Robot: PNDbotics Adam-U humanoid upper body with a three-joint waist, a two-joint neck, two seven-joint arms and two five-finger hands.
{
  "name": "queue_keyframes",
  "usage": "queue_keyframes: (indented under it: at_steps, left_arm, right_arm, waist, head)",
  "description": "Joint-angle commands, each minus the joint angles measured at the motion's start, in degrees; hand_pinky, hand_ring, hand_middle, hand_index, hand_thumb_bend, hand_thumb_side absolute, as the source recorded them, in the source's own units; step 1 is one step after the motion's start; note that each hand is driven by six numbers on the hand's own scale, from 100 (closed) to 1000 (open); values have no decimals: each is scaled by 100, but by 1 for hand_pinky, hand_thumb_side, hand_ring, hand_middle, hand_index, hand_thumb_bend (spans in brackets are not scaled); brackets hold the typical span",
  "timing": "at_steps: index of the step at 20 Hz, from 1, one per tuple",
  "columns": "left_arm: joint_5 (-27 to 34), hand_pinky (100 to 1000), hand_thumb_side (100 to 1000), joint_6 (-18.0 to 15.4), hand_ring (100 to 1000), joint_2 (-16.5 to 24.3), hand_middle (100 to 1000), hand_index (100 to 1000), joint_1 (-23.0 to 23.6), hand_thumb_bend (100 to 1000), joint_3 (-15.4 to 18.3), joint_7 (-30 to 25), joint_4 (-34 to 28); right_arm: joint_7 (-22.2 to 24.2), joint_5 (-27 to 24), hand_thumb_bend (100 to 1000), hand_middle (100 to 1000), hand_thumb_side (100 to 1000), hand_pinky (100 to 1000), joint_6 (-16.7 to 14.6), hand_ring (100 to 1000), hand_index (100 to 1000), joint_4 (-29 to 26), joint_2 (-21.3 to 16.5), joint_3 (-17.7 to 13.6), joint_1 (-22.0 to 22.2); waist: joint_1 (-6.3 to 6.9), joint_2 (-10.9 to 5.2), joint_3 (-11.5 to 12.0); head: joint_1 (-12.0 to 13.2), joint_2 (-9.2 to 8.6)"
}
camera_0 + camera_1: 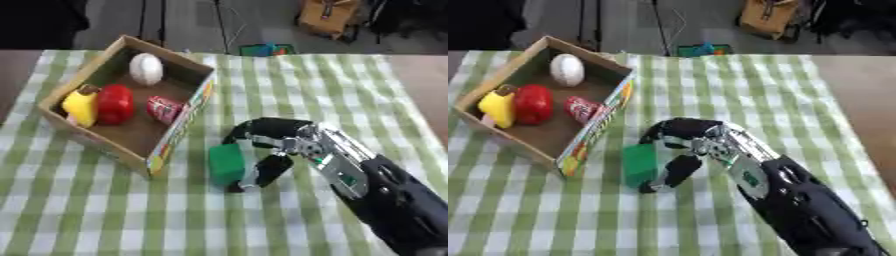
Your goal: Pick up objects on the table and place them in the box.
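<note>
A green block (226, 164) stands on the checked cloth just right of the cardboard box (180, 125). My right hand (273, 145) reaches in from the lower right, its fingers curled around the block's far side and its thumb against the block's right side. Inside the box lie a white ball (146, 68), a red pepper-like object (115, 104), a chunky yellow object (80, 106) and a small red-and-white can (164, 109). My left hand shows in neither view.
The green-and-white checked cloth (289, 90) covers the table, whose bare brown surface shows at the right edge. Beyond the far edge are a floor with a yellow-brown object (325, 17) and a small blue-green thing (267, 49).
</note>
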Motion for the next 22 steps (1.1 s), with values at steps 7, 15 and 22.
queue_keyframes:
  at_steps: [7, 15, 22]
  left_arm:
    - [-18, 737, 1000, 20, 610, 34, 700, 746, -75, 100, -5, 1, -81]
    - [-30, 737, 1000, 25, 609, 29, 700, 746, -75, 100, -7, 8, -81]
    - [-34, 736, 1000, 27, 609, 27, 700, 746, -77, 100, -4, 14, -81]
  right_arm:
    - [-199, -109, 605, 684, 662, 935, 85, 910, 815, -152, -114, -37, -117]
    - [-394, -102, 584, 626, 656, 927, 149, 893, 770, -110, -98, -31, -105]
    - [-378, -63, 586, 601, 572, 921, 151, 877, 751, -55, -85, -34, -84]
  waist:
    - [18, -115, 3]
    - [24, -95, 6]
    - [27, -97, 18]
  head:
    - [11, -52]
    - [6, -66]
    - [0, -64]
